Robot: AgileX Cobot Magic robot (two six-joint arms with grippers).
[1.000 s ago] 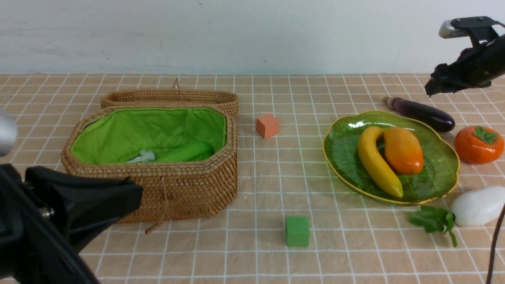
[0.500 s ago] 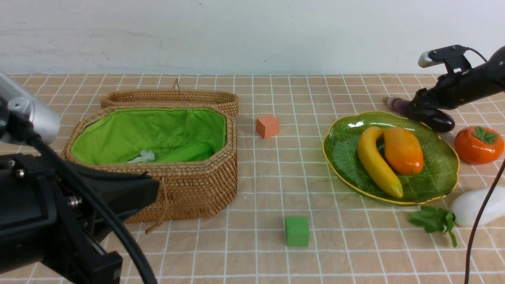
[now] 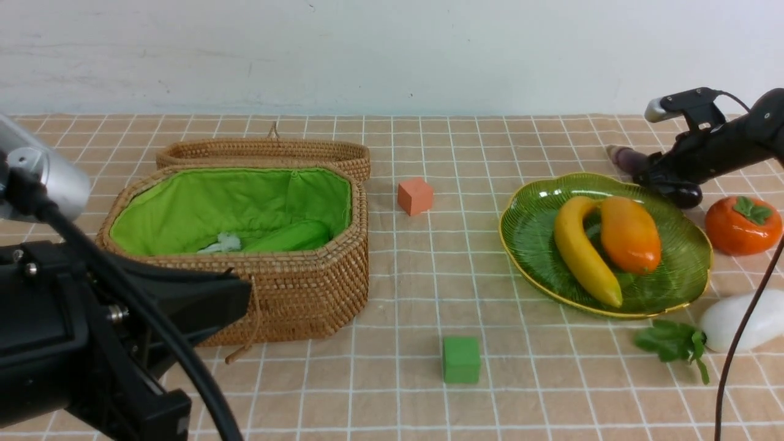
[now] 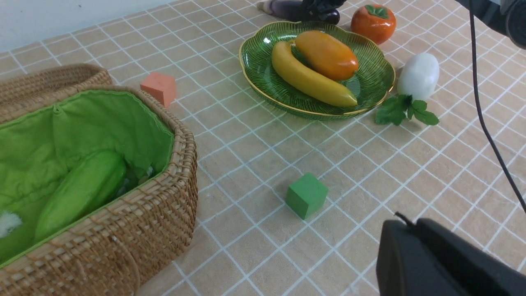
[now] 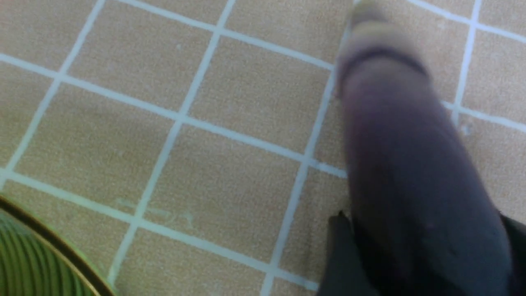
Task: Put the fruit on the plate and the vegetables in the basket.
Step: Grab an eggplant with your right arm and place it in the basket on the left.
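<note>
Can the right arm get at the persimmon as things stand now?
Probably yes: the persimmon lies uncovered near the right gripper, nothing on top. But the gripper is now around the eggplant, which it must leave or move first.

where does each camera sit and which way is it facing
front view: between the arms, facing the wall across basket and plate; left gripper near, right gripper far right.
left wrist view: on the left wrist, facing over the green cube toward the plate; its gripper's black edge shows.
right wrist view: on the right wrist, close above the eggplant, between its fingers.
shared: all three show plate and eggplant.
</note>
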